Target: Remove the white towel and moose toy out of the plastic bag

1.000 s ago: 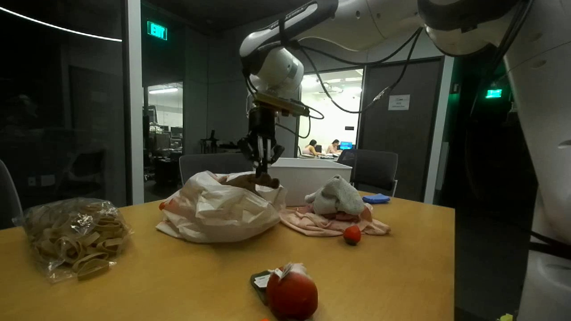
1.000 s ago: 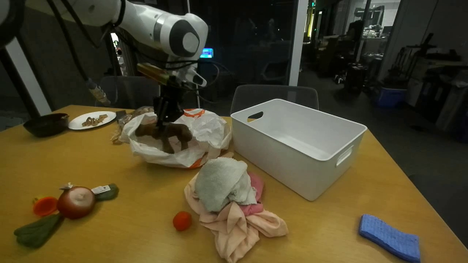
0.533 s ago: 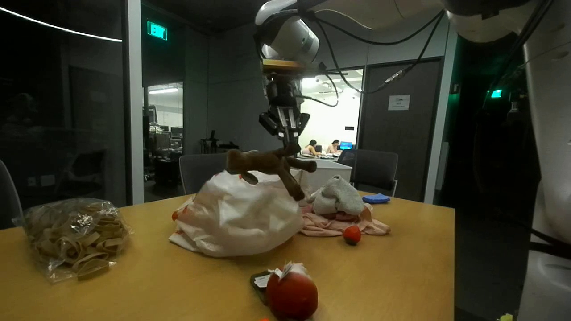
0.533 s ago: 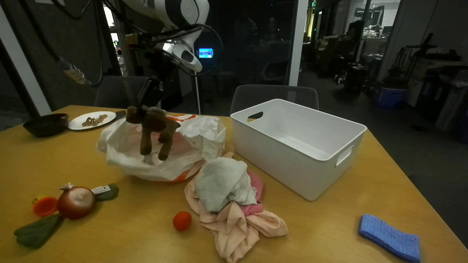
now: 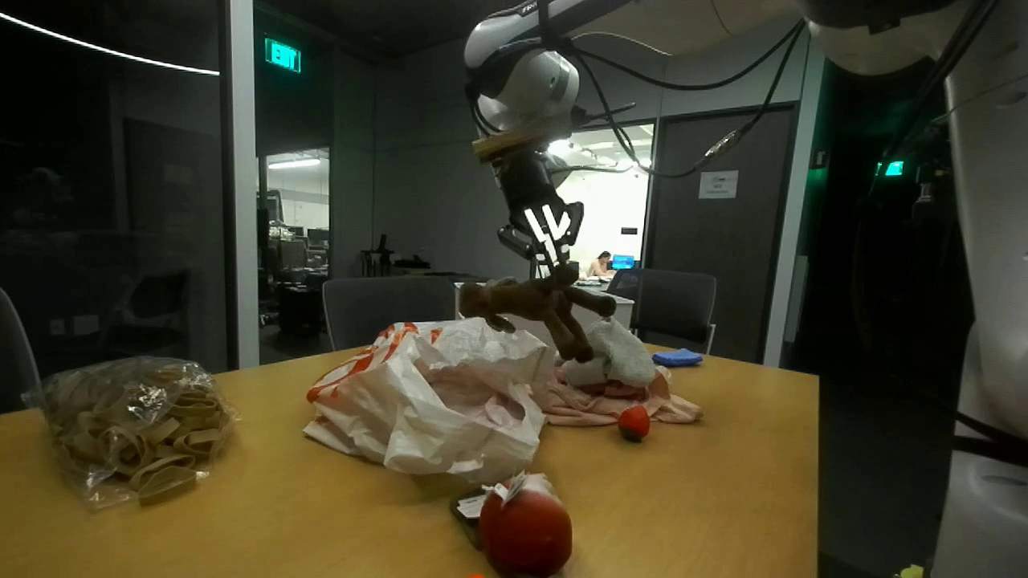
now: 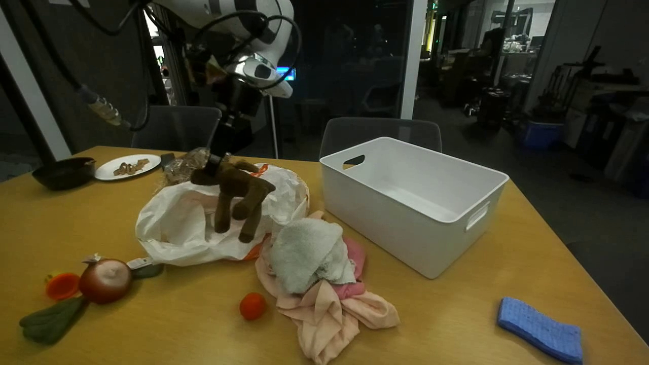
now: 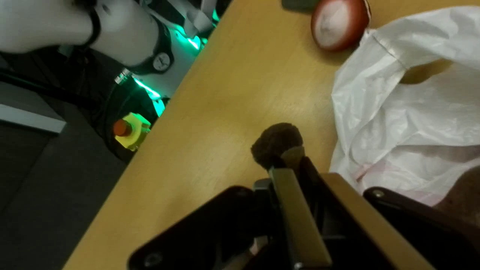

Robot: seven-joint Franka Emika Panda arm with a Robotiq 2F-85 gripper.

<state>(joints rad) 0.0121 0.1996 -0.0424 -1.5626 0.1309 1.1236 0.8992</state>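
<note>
Pinching the moose toy (image 6: 238, 190), the gripper (image 5: 554, 265) holds it in the air above the plastic bag (image 5: 385, 401), out of the bag's mouth. Both exterior views show the toy's body and legs (image 5: 572, 341); the wrist view shows a small brown end (image 7: 277, 144) just past the fingers (image 7: 297, 217) and a blurred brown mass (image 7: 463, 197) cut off at the right edge, too unclear to identify. Whether a leg touches the plastic cannot be told. The bag's mouth gapes in both exterior views; the wrist view crops its right side.

Just beside the bag, the pale towel (image 6: 307, 256) rests on pink cloth (image 6: 324, 314); in an exterior view, a leg covers part of the towel (image 5: 630, 357). The white bin (image 6: 385, 223) shows its interior in an exterior view, which also includes a black pan (image 6: 63, 181) and a white plate (image 6: 104, 171). The clear bag of beige loops (image 5: 144, 399) lies fully exposed in an exterior view. The wrist view adds a yellow box with a red button (image 7: 131, 133), beyond the edge of the table (image 7: 225, 86).
</note>
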